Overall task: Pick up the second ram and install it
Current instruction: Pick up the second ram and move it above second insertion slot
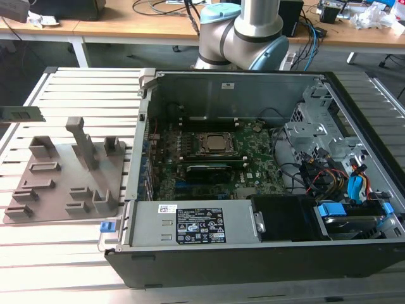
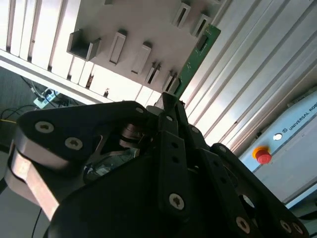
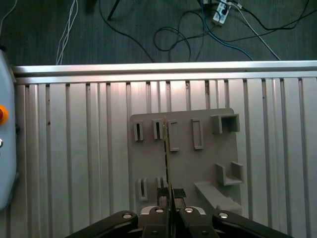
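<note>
The hand [image 3: 169, 202] is pinched on the second ram [image 3: 169, 148], near the grey holder [image 3: 208, 158]. Gripped at one end, it could twist or slip if it clips a slot

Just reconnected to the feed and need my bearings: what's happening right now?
The gripper is shut on the second ram, a slim green stick, holding it over the gray holder plate on the slatted table. The stick is at the exterior view's far left, well apart from the open computer case, so it is not installed yet.
</note>
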You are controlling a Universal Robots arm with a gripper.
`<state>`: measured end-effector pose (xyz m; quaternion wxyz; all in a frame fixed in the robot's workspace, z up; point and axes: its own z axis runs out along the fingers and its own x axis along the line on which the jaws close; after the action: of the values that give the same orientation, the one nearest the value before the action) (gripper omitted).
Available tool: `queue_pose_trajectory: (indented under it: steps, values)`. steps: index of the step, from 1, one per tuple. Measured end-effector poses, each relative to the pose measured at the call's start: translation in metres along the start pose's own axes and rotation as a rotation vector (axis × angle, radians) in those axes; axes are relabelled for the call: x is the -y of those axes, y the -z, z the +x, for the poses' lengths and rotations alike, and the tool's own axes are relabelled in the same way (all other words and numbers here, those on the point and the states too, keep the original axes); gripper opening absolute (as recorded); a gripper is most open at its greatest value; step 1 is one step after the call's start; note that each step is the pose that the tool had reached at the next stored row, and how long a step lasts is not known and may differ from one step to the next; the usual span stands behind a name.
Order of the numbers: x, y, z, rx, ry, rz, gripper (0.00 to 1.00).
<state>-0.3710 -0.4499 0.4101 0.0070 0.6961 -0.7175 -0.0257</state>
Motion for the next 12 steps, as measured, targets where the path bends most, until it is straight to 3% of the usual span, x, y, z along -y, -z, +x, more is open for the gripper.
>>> queue_pose_trajectory:
  steps: [5,12]
  values:
    - [0.0007,0.0004,0.0,-0.0003,0.0,-0.0004,0.14]
    - [0.0284,0.0014,-0.0009,-0.0034,0.0,0.0,0.14]
